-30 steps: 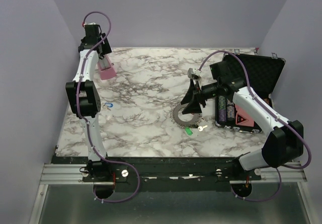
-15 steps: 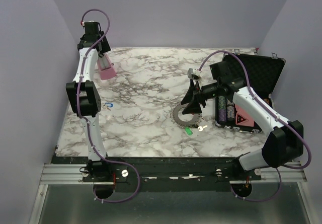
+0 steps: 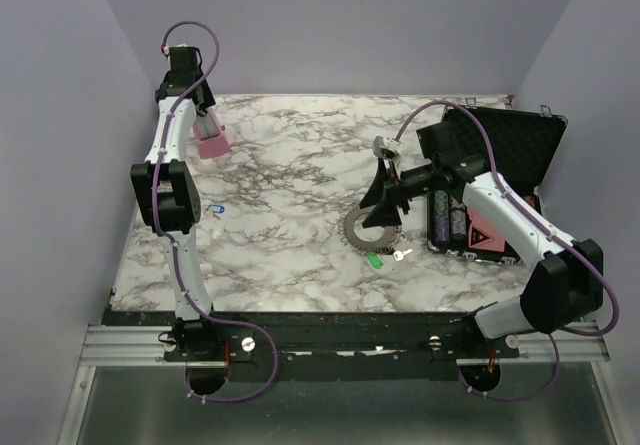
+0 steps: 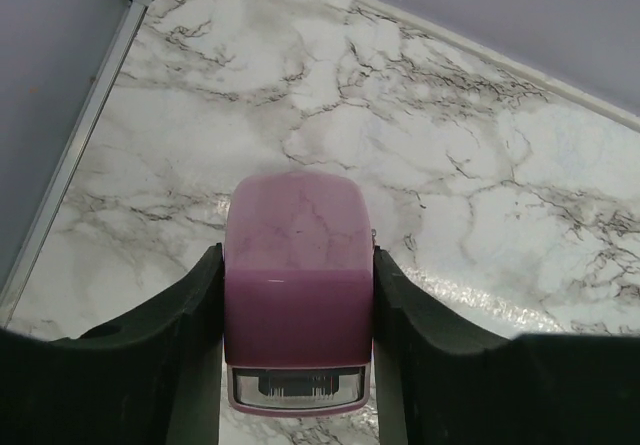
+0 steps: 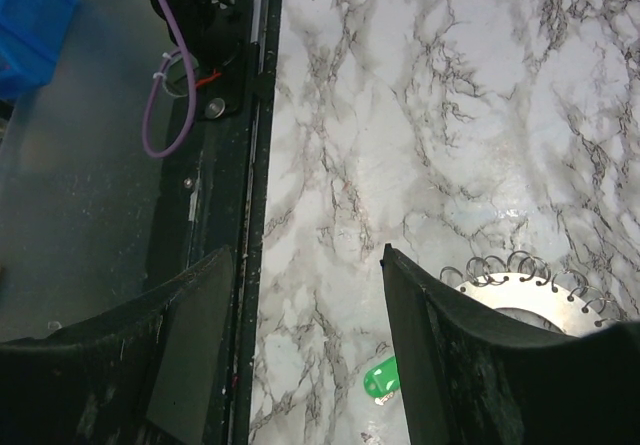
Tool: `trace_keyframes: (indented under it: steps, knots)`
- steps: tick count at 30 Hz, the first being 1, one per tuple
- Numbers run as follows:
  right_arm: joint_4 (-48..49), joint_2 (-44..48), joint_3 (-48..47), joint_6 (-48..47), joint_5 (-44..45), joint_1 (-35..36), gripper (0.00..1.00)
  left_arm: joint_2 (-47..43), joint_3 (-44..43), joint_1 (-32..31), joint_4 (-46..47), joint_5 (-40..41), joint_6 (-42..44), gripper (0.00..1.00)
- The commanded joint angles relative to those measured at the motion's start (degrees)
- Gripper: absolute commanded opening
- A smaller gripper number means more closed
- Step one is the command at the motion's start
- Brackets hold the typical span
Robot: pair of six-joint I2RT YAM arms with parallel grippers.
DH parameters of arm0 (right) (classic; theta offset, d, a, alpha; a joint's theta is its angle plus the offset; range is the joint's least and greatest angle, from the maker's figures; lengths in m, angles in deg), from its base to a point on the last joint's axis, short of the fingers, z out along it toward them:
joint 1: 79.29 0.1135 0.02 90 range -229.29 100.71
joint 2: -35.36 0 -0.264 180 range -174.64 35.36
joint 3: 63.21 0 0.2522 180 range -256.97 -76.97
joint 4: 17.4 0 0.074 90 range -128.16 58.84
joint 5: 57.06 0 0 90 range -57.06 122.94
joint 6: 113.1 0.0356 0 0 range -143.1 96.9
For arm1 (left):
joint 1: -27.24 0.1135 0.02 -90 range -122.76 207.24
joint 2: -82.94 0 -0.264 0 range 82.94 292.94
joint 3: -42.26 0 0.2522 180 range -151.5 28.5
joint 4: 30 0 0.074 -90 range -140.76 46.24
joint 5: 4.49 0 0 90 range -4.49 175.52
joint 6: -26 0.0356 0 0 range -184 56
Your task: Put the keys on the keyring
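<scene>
The keyring (image 3: 366,231), a flat grey toothed ring, lies on the marble right of centre; its rim with wire loops shows in the right wrist view (image 5: 528,287). A green-headed key (image 3: 375,260) (image 5: 383,378) and a silver key (image 3: 402,255) lie just in front of it. A blue-headed key (image 3: 217,208) lies far left. My right gripper (image 3: 384,201) (image 5: 307,265) hovers over the ring's far edge, open and empty. At the back left corner my left gripper (image 3: 207,128) (image 4: 297,265) has both fingers pressed against the sides of a pink plastic block (image 4: 297,265) (image 3: 212,145).
An open black case (image 3: 505,145) stands at the right edge of the table, holding stacked purple chips (image 3: 449,220) and a red triangular item (image 3: 484,237). The table's black front rail (image 5: 250,165) runs along the near edge. Lilac walls close in the back and sides.
In the top view the left arm's wrist has shifted only slightly at the back left corner. The pink block, the ring, the keys and the right arm stay where they were.
</scene>
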Motion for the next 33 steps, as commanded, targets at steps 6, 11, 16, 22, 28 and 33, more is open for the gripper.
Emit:
trace_keyframes:
  steps: [6, 11, 16, 22, 28, 33]
  knots:
    - [-1.4, 2.1, -1.3, -1.3, -0.3, -0.2, 0.70, -8.0, 7.3, 1.0, -5.1, 3.1, -0.5, 0.01]
    - [-1.4, 3.5, -1.2, -1.3, -0.8, -0.2, 0.70, -15.7, 15.5, 1.6, -5.2, 3.9, 0.1, 0.00]
    - [-1.4, 5.1, -1.1, -1.3, -1.4, -0.2, 0.70, -23.0, 27.1, 2.2, -2.9, 5.7, 1.4, 0.00]
    - [-1.3, 6.4, -1.0, -1.3, -2.5, -0.2, 0.70, -29.8, 38.5, 2.3, -2.6, 2.4, 0.0, 0.00]
    - [-1.3, 7.7, -0.8, -1.4, -3.2, -0.2, 0.70, -35.6, 47.6, 2.3, -3.6, -3.0, -2.5, 0.00]
    - [-1.3, 8.3, -0.7, -1.4, -3.7, -0.2, 0.70, -41.2, 53.9, 2.0, -3.9, -6.3, -4.2, 0.00]
